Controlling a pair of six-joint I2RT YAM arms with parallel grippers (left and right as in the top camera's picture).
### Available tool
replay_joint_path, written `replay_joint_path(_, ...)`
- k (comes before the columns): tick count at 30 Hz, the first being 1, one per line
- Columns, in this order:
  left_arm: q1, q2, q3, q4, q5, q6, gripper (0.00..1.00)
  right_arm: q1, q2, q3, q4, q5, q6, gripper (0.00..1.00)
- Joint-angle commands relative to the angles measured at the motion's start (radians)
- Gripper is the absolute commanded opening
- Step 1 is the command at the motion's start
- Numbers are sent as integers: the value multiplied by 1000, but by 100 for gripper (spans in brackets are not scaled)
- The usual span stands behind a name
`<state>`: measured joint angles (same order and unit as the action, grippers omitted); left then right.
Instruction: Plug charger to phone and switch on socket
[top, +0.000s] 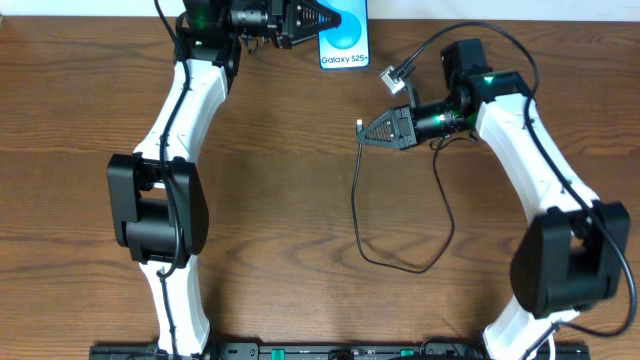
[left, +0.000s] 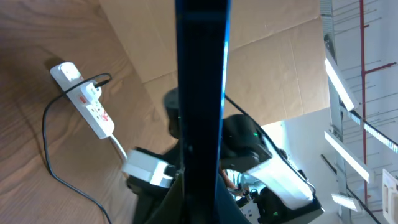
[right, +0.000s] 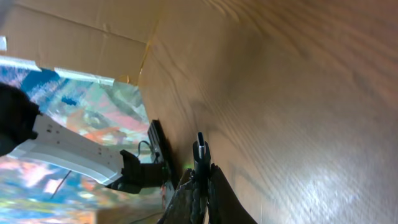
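The fingers of the left gripper (top: 318, 20) are clamped on the phone (top: 346, 38) at the far edge of the table (top: 280, 200). The right gripper (top: 364, 130) pinches the charger (top: 354, 200) by its tip, and the thin black cable loops over brown wood grain.

From the left wrist, the phone is a dark edge-on slab blocking the middle. The white socket (left: 93, 106) lies to the left, near cardboard (left: 249, 37).

From the right wrist, closed fingers (right: 225, 202) grip the small tip.

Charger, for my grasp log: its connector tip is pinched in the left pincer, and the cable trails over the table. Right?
No: the right pincer, not the left pincer, pinches the connector tip, as the right wrist view shows. The cable does trail over the table.
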<state>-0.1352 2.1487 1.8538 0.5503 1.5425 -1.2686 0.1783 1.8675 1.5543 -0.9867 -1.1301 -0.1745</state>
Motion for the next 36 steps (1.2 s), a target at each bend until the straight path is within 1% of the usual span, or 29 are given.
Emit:
replay_joint_path(1, -4, -39, 16, 12, -26, -1, 7, 10, -107, 3, 33, -43, -18, 1)
replay_joint_path(3, -10, -39, 16, 12, -32, -1, 7, 10, -129, 3, 64, -41, 19, 1)
replay_joint_path(8, -40, -39, 16, 13, -31, 0, 7, 10, -140, 3, 154, 1, 184, 1)
replay_joint_path(11, -50, -39, 16, 13, -31, 3, 7, 11, -140, 3, 195, -31, 198, 1)
replay_joint_path(14, -51, -39, 16, 13, -24, 7, 7, 10, -140, 3, 243, -35, 257, 1)
replay_joint_path(21, -51, -39, 16, 13, 25, 8, 7, 10, -140, 3, 309, -36, 317, 1)
replay_joint_path(33, -51, -39, 15, 13, 29, 61, 7, 13, -140, 3, 334, -36, 406, 1)
replay_joint_path(36, -51, -39, 15, 13, 29, 64, 7, 19, -140, 3, 341, -36, 406, 1)
